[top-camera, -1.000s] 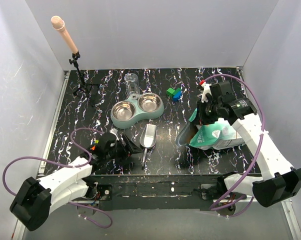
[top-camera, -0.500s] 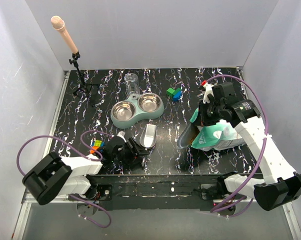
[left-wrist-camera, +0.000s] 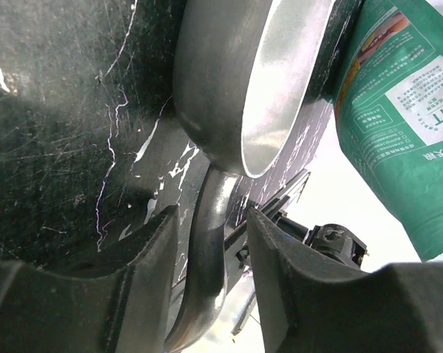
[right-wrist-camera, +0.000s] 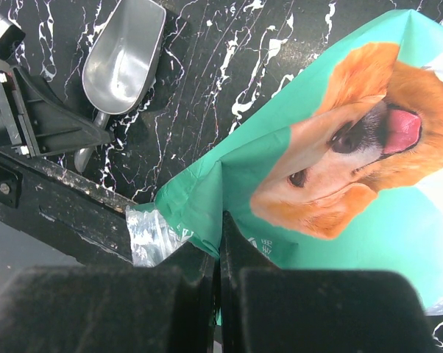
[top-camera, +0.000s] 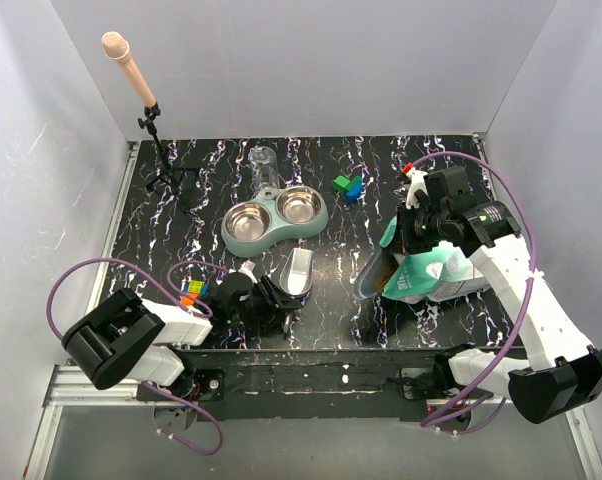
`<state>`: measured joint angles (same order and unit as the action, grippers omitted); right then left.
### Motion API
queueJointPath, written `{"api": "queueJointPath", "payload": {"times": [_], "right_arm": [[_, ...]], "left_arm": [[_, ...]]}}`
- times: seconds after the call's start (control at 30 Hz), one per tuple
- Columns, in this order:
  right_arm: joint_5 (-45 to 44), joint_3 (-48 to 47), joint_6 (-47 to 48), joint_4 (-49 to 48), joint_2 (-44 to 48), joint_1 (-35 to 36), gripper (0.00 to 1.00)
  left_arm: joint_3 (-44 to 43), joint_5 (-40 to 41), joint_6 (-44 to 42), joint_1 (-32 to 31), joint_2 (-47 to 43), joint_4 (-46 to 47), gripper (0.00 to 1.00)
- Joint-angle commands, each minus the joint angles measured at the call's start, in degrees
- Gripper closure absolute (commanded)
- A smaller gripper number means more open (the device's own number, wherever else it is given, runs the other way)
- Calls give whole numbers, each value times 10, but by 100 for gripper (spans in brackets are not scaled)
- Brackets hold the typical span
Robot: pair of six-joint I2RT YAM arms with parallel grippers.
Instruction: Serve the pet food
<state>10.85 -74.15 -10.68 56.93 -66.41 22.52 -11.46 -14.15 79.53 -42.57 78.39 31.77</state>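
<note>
A metal scoop (top-camera: 298, 272) lies on the black marbled table with its handle toward the near edge. My left gripper (top-camera: 278, 299) straddles that handle. In the left wrist view the handle (left-wrist-camera: 207, 250) runs between the fingers (left-wrist-camera: 144, 272), close to the left one, with a gap to the right one, so the gripper (left-wrist-camera: 214, 220) is open. The teal bag (top-camera: 426, 270) with a golden dog (right-wrist-camera: 369, 147) stands at the right, its mouth facing left. My right gripper (top-camera: 406, 238) (right-wrist-camera: 220, 228) is shut on the bag's upper edge. The pet food shows a little at the bag's mouth.
A teal double feeder (top-camera: 274, 215) with two steel bowls stands behind the scoop, with a clear bottle (top-camera: 263, 165) at its back. Green and blue blocks (top-camera: 348, 186) lie at the back right. A microphone stand (top-camera: 153, 130) rises at the back left. White walls enclose the table.
My left gripper has slid right onto the scoop handle and its jaws have narrowed around it. The right gripper and the bag have barely moved.
</note>
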Motion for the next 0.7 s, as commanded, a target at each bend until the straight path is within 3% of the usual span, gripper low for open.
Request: {"api": "queueJointPath", "payload": {"times": [0.0,0.1,0.2,0.27,0.47,0.67], "right_arm": [[48,-11,-18,-52,24,4,99],[49,-10,-18,-52,25,4,99],[48,-7,-18,-53,27,4,99],[49,-6,-18,-53,27,4,99],[-4,-10,-22,-40,23,5,99],[-106,-34,-25,-31,-4,12,99]], "left_arm": [[8,0,2,-4,16,35,62],[7,-7,2,-4,26,46,69],[2,-18,-5,-3,28,43,87],[-15,-25,-30,-3,1,-13,97],[-251,-43,-235,2,-103,-481,100],[-526,-104,-393,13,-49,-896,100]]}}
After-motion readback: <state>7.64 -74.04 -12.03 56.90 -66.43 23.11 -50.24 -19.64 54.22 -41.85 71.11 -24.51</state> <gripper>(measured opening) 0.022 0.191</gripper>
